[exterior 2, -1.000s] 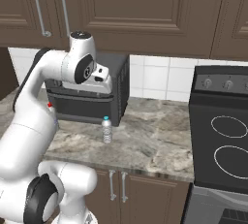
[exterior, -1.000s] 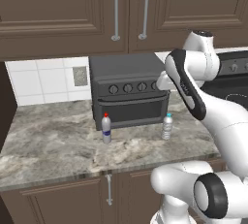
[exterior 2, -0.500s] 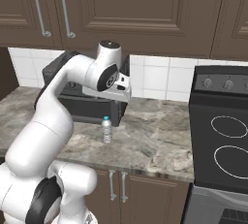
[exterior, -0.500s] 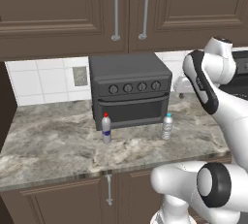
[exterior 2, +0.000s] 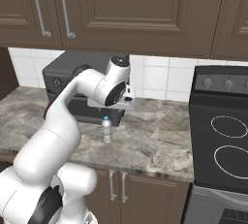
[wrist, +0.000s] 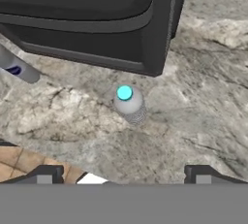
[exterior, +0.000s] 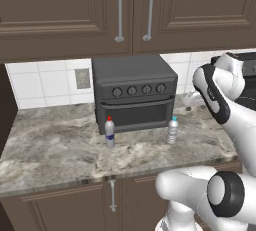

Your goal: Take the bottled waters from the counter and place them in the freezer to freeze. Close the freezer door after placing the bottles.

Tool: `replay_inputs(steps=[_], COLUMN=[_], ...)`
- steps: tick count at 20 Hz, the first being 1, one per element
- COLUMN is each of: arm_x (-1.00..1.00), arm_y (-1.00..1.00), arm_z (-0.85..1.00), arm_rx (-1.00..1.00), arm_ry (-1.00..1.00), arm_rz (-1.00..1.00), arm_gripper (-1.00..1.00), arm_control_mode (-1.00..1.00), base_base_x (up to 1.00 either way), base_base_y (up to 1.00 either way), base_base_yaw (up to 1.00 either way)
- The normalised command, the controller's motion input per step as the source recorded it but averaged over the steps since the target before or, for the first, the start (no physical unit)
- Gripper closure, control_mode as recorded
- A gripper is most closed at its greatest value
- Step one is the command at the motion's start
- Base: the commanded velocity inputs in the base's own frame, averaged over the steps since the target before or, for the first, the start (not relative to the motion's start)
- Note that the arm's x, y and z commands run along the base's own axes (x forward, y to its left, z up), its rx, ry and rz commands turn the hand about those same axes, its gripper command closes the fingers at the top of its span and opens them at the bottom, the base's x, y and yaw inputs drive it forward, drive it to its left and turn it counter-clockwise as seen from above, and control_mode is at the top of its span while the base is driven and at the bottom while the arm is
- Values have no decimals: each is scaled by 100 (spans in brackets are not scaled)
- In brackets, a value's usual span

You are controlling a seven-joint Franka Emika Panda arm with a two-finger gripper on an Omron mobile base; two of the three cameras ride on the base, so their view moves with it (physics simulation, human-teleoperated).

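Two bottled waters stand upright on the marbled counter (exterior: 55, 150) in front of the toaster oven. The red-capped one with a blue label (exterior: 109, 132) is on the left and shows at the hand view's left edge (wrist: 17, 68). The teal-capped one (exterior: 172, 130) (exterior 2: 106, 130) stands off the oven's right front corner. My gripper (wrist: 123, 177) (exterior 2: 115, 105) hangs open above the teal-capped bottle (wrist: 128, 103) and points down at it, well clear of its cap, with nothing between the fingertips. The freezer and its door are out of view.
A dark grey knobbed toaster oven (exterior: 132, 95) sits against the tiled wall behind the bottles. Brown upper cabinets (exterior: 120, 10) hang above it. A black stove (exterior 2: 223, 136) adjoins the counter's right end. Bare counter lies between the teal-capped bottle and the stove.
My arm has swung right, from in front of the toaster oven to above the teal-capped bottle. The fingers have spread a little wider. Both bottles stand where they were.
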Motion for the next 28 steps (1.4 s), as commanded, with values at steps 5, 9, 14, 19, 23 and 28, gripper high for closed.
replay_inputs(steps=[5, 9, 14, 19, 23, 28], arm_x=[0, 1, 5, 1, 3, 0], arm_y=[-24, -30, -38, -27, -19, -9], arm_z=[-38, -34, -30, -35, -39, -19], arm_rx=[4, 7, 10, 9, 9, 9], arm_ry=[-5, 0, -4, -6, -9, -20], arm_rz=[15, 15, 19, 19, 19, 19], arm_gripper=[-100, -100, -100, -100, -100, -100], arm_control_mode=[-100, -100, -100, -100, -100, -100], base_base_x=[0, 0, 0, 0, 0, 0], base_base_y=[0, 0, 0, 0, 0, 0], base_base_yaw=[0, 0, 0, 0, 0, 0])
